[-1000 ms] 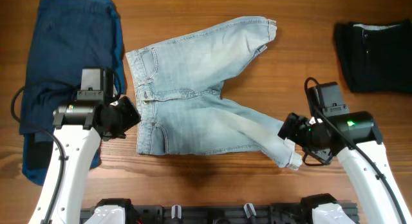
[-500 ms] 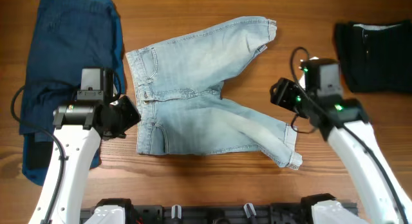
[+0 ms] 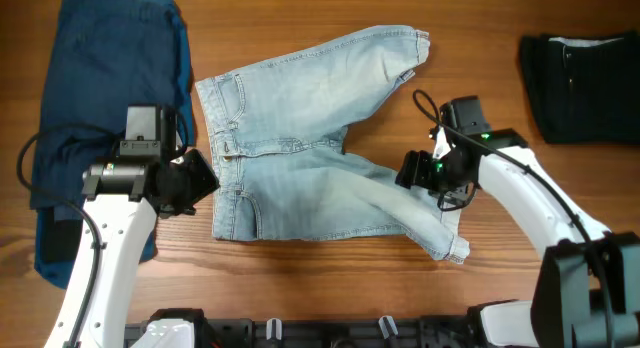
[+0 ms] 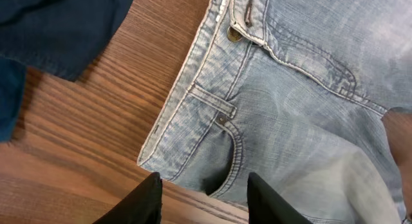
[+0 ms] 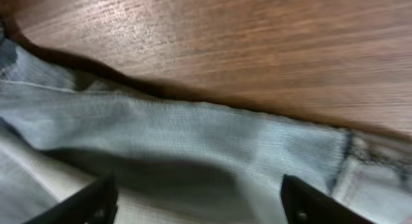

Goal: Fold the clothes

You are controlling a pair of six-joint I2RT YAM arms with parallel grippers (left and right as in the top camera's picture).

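Pale blue denim shorts (image 3: 300,138) lie spread on the wooden table, waistband to the left and both legs pointing right. My left gripper (image 3: 205,180) hovers at the lower waistband corner. In the left wrist view it (image 4: 205,201) is open, and the pocket and waistband edge (image 4: 212,121) lie just ahead of the fingertips. My right gripper (image 3: 408,174) is over the lower leg. The right wrist view shows it (image 5: 199,205) open wide above a raised fold of denim (image 5: 193,134), gripping nothing.
A dark blue garment (image 3: 100,108) lies folded flat at the left, partly under my left arm, and its edge shows in the left wrist view (image 4: 58,24). A folded dark navy garment (image 3: 580,83) sits at the back right. Bare wood (image 3: 330,278) runs along the front edge.
My right gripper left the lower leg's hem, swung up and slightly left, then came back down over the middle of that leg. The left arm has stayed put.
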